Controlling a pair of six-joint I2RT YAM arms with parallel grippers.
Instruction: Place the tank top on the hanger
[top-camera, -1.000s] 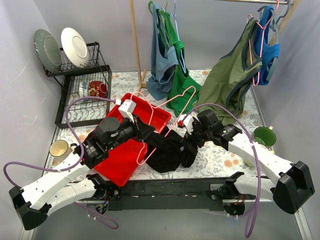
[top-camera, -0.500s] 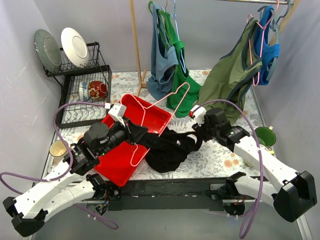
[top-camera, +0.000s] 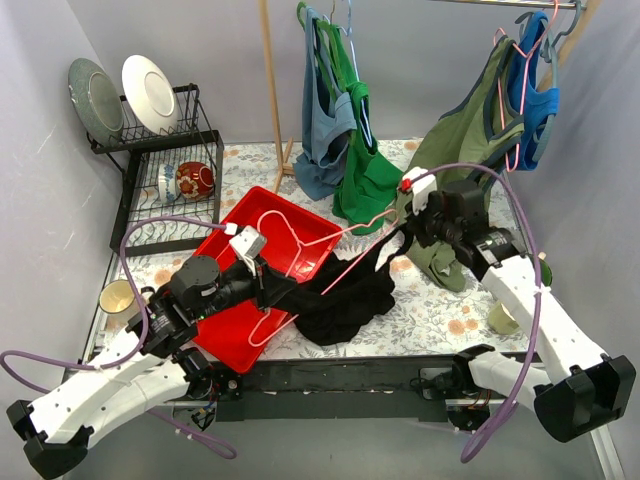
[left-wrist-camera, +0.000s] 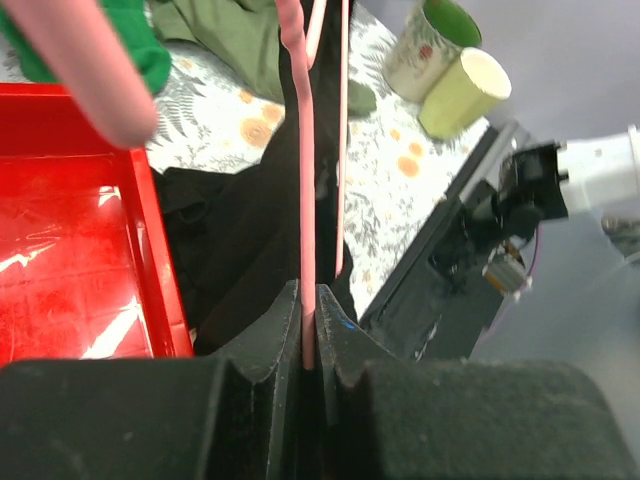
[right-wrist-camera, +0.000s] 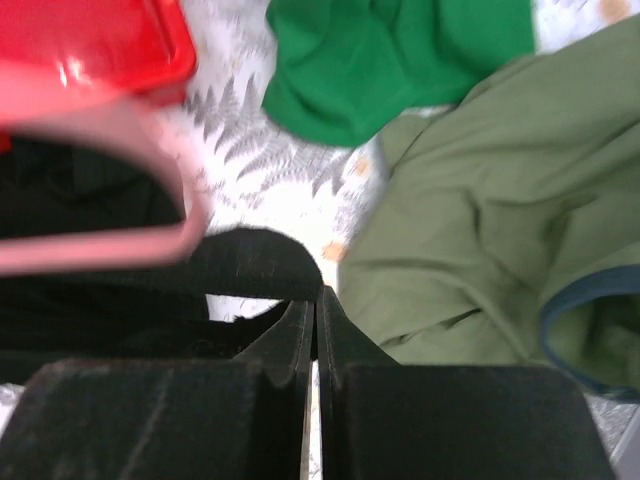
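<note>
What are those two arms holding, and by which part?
Left end effector: the pink hanger, by its wire. Right end effector: the black tank top, by a strap.

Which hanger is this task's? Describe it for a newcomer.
Find the big red tray. The pink wire hanger reaches off its right edge, pinched in the left gripper. Unlike the pink hanger hung top right, it meets the black tank top.

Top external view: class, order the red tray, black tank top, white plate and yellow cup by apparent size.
1. red tray
2. black tank top, crumpled
3. white plate
4. yellow cup
The plate stands farther from the camera, so its real size is unsure.
</note>
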